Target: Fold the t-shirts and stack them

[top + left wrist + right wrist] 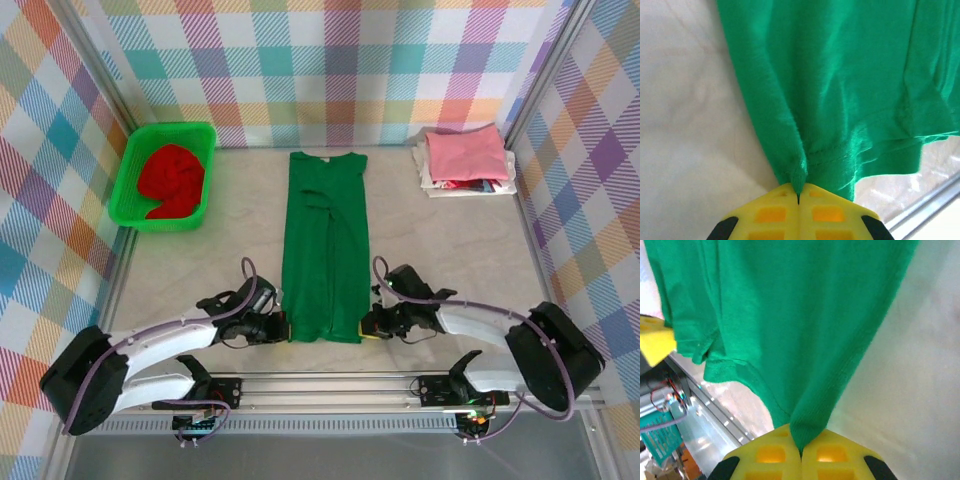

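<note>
One dark green t-shirt lies in the middle of the table. It is folded into a long strip that runs from 12 o'clock to 6 o'clock. Two grippers are at its 6 o'clock end. The left gripper is squeezed tight on the hem corner at 7 o'clock. The right gripper is squeezed tight on the hem corner at 5 o'clock.

One bright green basket sits at 10 o'clock, with one red t-shirt bunched up inside it.

One pile of folded shirts sits at 2 o'clock, with one pink t-shirt on top. I cannot tell how many lie under it.
</note>
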Controlling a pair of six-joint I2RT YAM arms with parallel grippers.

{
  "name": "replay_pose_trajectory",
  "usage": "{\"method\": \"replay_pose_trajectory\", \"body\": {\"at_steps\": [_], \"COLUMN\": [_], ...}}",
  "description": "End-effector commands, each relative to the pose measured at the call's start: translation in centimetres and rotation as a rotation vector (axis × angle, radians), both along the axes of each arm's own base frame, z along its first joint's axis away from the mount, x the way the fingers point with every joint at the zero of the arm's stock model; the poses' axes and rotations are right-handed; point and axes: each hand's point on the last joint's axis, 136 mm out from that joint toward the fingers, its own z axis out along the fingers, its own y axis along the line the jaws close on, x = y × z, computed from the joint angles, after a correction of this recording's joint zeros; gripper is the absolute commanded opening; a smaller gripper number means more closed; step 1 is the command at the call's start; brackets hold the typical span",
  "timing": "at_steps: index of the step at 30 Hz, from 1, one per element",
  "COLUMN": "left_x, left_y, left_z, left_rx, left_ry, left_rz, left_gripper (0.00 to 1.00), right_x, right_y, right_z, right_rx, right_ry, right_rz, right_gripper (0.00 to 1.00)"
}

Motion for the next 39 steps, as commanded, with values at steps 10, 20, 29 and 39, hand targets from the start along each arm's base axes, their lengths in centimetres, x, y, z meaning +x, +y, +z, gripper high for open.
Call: {"method": "replay_pose_trajectory", "body": {"at_steps": [10, 20, 29, 39], "left_x": [-0.7, 7.1, 16.0, 23.7], "left_y": [1.8, 1.6, 1.4, 1.6], "left_z": [3.8, 9.6, 9.2, 9.1], "left_rx": [0.022, -0.086, -0.015, 0.065], "left_ry": [0.025, -0.092, -0.189, -0.288], "left_rz": [0.069, 0.136, 0.101, 0.073], "left_gripper": [0.00, 0.00, 0.00, 0.00], "right_x": [1.2, 7.6, 15.0, 21.9], "right_y": [-1.4, -2.3, -2.3, -1.6], "right_z": [5.1, 8.3, 9.5, 9.7], "right_rx": [-0.040, -0.060, -0.121, -0.132], "right_ry": [-0.143, -0.235, -0.334, -0.439], "right_rz": [-0.091, -0.210, -0.212, -0.220], "right_gripper": [0.00, 0.00, 0.00, 0.00]}}
